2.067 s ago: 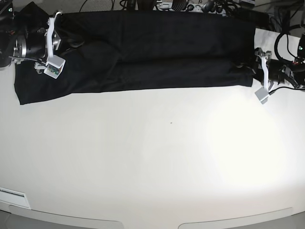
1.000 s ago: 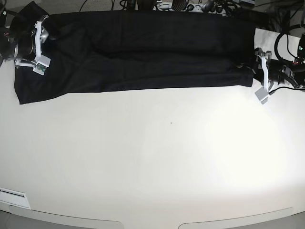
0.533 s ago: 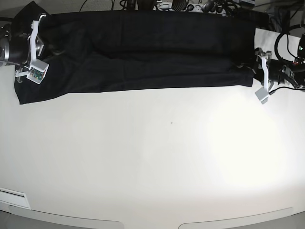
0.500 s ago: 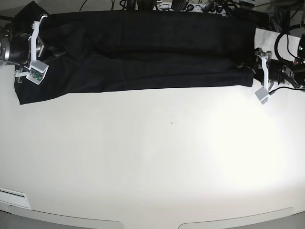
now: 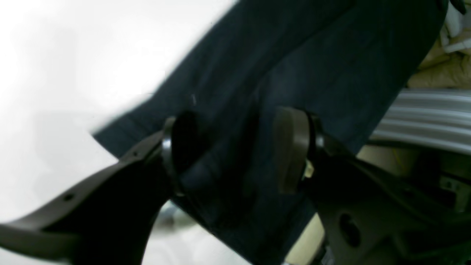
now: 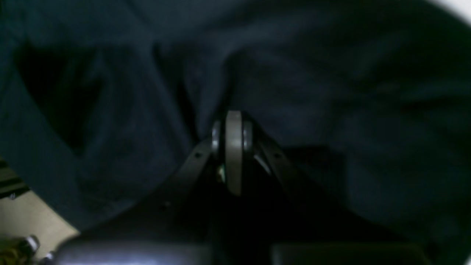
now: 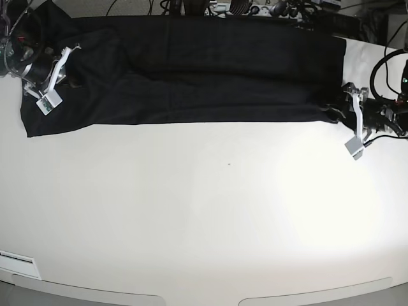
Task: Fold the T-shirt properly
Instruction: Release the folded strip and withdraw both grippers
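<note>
Base view shows 1 black T-shirt (image 7: 191,70) spread as a long band along the far edge of the white table (image 7: 210,217). At its left end, the right gripper (image 6: 233,147) is pinched closed amid its folds. At its right end, the left gripper (image 5: 235,154) gapes around cloth.
</note>
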Controlling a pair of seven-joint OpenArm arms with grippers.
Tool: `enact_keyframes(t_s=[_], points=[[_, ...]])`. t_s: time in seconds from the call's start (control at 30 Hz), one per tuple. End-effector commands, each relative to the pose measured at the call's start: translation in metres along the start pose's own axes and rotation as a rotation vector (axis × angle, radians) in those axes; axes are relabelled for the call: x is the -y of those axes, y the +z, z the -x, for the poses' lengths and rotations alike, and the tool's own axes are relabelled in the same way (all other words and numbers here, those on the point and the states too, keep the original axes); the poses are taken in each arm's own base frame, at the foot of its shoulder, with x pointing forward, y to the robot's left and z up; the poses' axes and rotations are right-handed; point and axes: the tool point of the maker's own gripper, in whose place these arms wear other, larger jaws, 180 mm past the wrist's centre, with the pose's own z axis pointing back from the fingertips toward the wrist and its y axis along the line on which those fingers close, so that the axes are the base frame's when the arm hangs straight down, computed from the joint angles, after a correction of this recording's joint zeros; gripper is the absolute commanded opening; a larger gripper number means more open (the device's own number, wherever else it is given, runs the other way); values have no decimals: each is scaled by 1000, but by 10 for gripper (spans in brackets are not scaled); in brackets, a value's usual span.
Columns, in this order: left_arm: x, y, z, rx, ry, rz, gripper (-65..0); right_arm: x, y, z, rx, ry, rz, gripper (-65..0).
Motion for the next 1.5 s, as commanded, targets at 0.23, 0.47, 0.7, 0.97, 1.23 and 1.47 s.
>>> enact_keyframes(t_s=[0.23, 0.47, 0.7, 0.97, 1.23, 1.47], points=[[-7, 22, -22, 46, -40, -44, -294, 18, -33, 24, -196, 232, 97, -650], [-8, 24, -24, 55, -40, -49, -294, 77, -21, 4, -154, 46, 440, -650], [-23, 61, -57, 223, -50, -145, -294, 99, -7, 21, -198, -120, 639, -650], [-34, 98, -75, 336, -7, -224, -294, 128, 18, 2, -90, -250, 824, -650], [-32, 94, -70, 322, 29, -205, -294, 132, 84, -74, 185, -227, 886, -310], [-19, 44, -51, 325, 132, -88, -294, 136, 127, -81, 247, -197, 948, -311]])
